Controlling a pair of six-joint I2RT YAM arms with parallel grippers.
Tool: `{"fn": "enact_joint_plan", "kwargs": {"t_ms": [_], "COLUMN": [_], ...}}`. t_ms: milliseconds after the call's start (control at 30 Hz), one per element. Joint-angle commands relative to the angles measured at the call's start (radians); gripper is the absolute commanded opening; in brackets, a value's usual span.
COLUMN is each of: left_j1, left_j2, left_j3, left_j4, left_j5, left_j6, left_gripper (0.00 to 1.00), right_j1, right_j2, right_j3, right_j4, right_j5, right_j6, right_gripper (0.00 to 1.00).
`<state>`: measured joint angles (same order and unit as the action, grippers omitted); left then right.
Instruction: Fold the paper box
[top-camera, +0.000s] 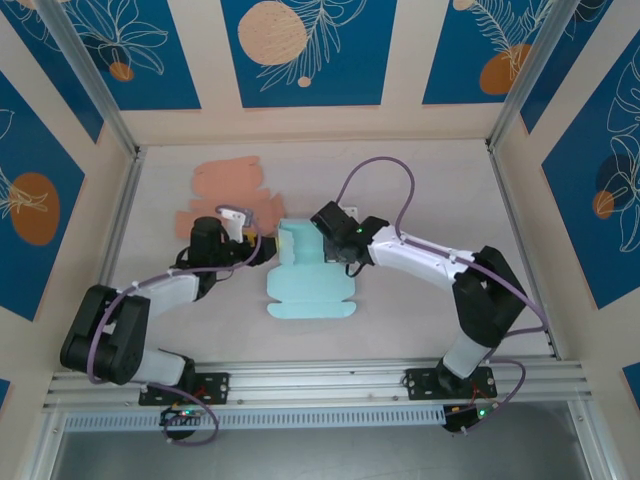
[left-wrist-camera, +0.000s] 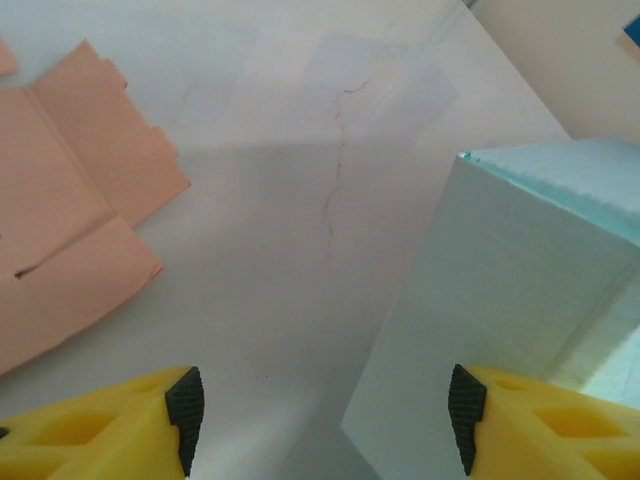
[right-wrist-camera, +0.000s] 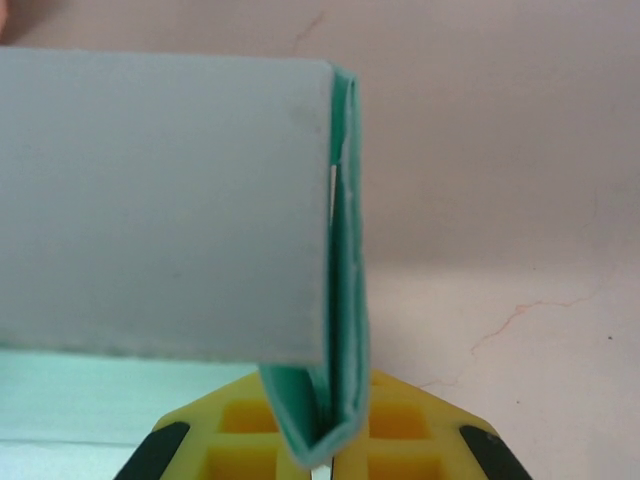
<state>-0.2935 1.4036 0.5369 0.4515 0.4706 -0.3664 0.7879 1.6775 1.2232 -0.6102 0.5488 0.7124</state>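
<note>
The paper box (top-camera: 308, 285) is a pale teal blank lying flat mid-table, with its far flaps raised. In the right wrist view my right gripper (right-wrist-camera: 335, 465) is shut on a doubled-over teal flap (right-wrist-camera: 345, 300), and a raised wall (right-wrist-camera: 160, 200) stands to its left. From above, the right gripper (top-camera: 335, 245) sits at the box's far right corner. My left gripper (top-camera: 246, 240) stands open just left of the box. In the left wrist view its black pads (left-wrist-camera: 185, 415) are wide apart, with the left gripper (left-wrist-camera: 325, 420) over bare table and the box's upright wall (left-wrist-camera: 500, 280) by its right finger.
A salmon-coloured flat paper blank (top-camera: 225, 195) lies at the back left, beside the left gripper, and appears again in the left wrist view (left-wrist-camera: 70, 220). Aluminium frame posts (top-camera: 85, 75) and patterned walls close in the white table (top-camera: 430, 200).
</note>
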Motion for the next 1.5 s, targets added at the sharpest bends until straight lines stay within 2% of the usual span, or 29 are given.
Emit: {"fn": "enact_joint_plan", "kwargs": {"t_ms": [0, 133, 333, 500, 733, 833, 1100, 1200, 1300, 1467], "left_j1": [-0.026, -0.05, -0.055, -0.055, -0.055, -0.056, -0.062, -0.067, -0.07, -0.099], "left_j2": [-0.004, -0.007, -0.015, -0.018, -0.011, -0.026, -0.126, -0.1, -0.04, -0.002], "left_j3": [0.056, 0.084, 0.067, 0.015, 0.013, 0.009, -0.007, -0.005, -0.002, 0.02], "left_j4": [-0.051, -0.226, -0.352, -0.315, -0.307, -0.295, -0.344, -0.326, -0.279, -0.251], "left_j5": [-0.008, -0.06, -0.093, -0.093, -0.071, -0.03, -0.056, -0.06, -0.051, -0.049], "left_j6": [-0.096, -0.136, -0.194, -0.245, -0.241, -0.257, -0.25, -0.244, -0.252, -0.252], "left_gripper": [0.65, 0.65, 0.6, 0.54, 0.44, 0.44, 0.44, 0.43, 0.37, 0.36], "right_j1": [-0.027, -0.052, -0.07, -0.075, -0.087, -0.087, -0.089, -0.087, -0.082, -0.073], "right_j2": [0.059, 0.124, 0.219, 0.248, 0.29, 0.303, 0.308, 0.307, 0.307, 0.307], "right_j3": [0.089, 0.162, 0.245, 0.254, 0.268, 0.28, 0.294, 0.298, 0.299, 0.299], "right_j4": [-0.134, -0.235, -0.358, -0.349, -0.327, -0.333, -0.338, -0.333, -0.327, -0.326], "right_j5": [-0.148, -0.249, -0.286, -0.295, -0.328, -0.325, -0.314, -0.315, -0.317, -0.317], "right_j6": [-0.018, -0.058, -0.1, -0.105, -0.111, -0.116, -0.12, -0.12, -0.118, -0.122], "right_gripper": [0.0, 0.0, 0.0, 0.0, 0.0, 0.0, 0.0, 0.0, 0.0, 0.0]}}
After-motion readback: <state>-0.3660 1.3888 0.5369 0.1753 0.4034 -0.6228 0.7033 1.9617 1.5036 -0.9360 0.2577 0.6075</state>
